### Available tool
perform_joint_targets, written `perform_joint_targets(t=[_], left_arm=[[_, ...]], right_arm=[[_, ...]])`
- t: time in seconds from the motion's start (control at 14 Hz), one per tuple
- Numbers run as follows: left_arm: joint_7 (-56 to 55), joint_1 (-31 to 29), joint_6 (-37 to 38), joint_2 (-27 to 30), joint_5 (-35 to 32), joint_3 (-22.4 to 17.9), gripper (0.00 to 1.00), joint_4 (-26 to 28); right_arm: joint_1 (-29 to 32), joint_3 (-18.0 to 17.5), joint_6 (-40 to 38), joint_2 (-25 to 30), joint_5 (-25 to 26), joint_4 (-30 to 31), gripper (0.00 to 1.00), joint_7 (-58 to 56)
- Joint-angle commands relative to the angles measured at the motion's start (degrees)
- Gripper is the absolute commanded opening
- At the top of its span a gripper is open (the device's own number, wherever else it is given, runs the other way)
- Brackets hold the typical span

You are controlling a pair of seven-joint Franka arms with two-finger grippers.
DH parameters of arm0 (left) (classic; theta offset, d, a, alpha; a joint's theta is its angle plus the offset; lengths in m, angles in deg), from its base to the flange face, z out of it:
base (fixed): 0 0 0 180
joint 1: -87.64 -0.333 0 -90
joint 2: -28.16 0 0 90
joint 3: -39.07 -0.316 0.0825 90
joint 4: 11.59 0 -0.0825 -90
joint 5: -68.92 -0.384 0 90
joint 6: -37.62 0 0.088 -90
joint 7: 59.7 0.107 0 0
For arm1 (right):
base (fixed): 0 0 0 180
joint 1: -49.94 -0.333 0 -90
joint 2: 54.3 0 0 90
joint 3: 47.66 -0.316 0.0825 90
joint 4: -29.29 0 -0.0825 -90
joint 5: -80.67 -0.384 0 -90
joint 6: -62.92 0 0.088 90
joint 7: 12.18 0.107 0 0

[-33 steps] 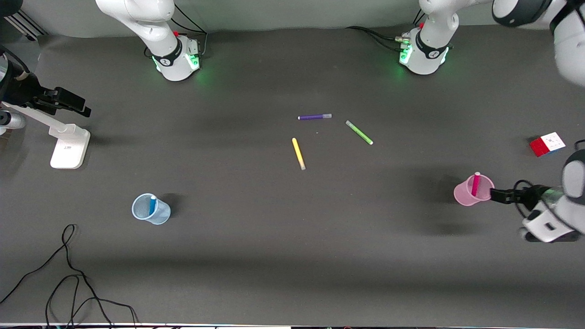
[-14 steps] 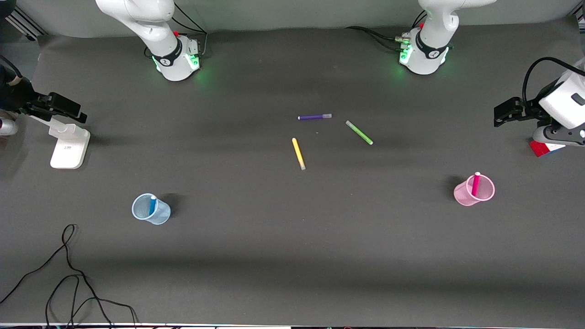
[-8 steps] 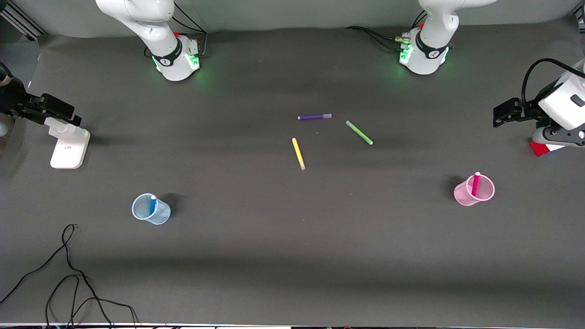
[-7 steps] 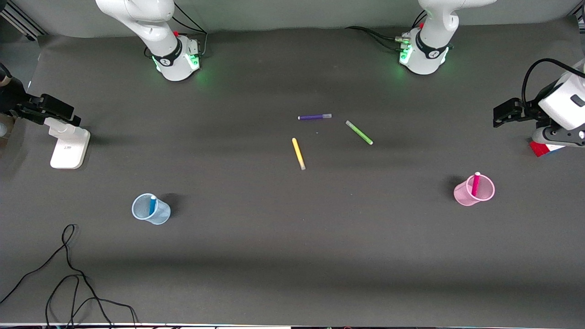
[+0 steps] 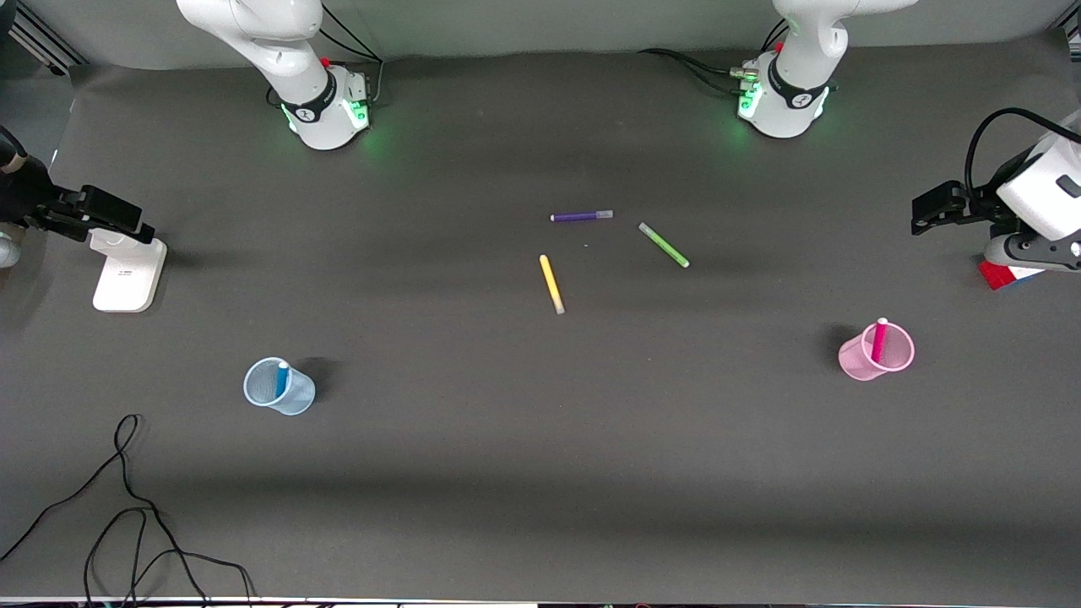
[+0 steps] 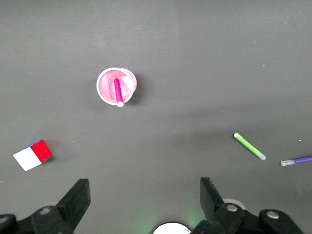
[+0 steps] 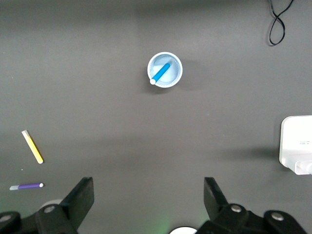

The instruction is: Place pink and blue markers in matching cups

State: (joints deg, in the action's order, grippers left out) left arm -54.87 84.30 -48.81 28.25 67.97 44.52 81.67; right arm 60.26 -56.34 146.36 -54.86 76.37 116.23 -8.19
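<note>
The pink marker (image 5: 879, 338) stands in the pale pink cup (image 5: 876, 355) toward the left arm's end of the table; the left wrist view shows the marker (image 6: 117, 90) and the cup (image 6: 126, 80) too. The blue marker (image 5: 281, 379) stands in the pale blue cup (image 5: 291, 395) toward the right arm's end; the right wrist view shows the marker (image 7: 160, 73) and the cup (image 7: 173, 66). My left gripper (image 5: 922, 211) (image 6: 144, 194) is open and empty, high over the table by the cube. My right gripper (image 5: 127, 221) (image 7: 148, 194) is open and empty, high over the white stand.
Purple (image 5: 581, 216), green (image 5: 664, 245) and yellow (image 5: 551, 285) markers lie mid-table. A colour cube (image 5: 1007, 274) sits under the left hand. A white stand (image 5: 127, 270) sits at the right arm's end. A black cable (image 5: 127, 498) lies near the front edge.
The left gripper has left the pink cup and risen to over the cube. The right gripper has drifted slightly toward the table's end. Markers and cups have not moved.
</note>
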Motion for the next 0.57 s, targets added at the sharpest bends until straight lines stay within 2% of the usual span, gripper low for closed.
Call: perform_joint_targets(t=[0.0, 0.5], left_arm=[[1.0, 0.6, 0.0, 1.0, 0.7, -0.9, 1.0, 0.6], [-0.3, 0.7, -0.3, 1.1, 0.6, -1.0, 1.0, 0.7]], right_arm=[[-0.5, 0.3, -3.0, -0.3, 0.3, -2.0, 1.0, -6.3], [-0.4, 0.8, -3.6, -0.3, 0.3, -2.0, 1.0, -6.5]])
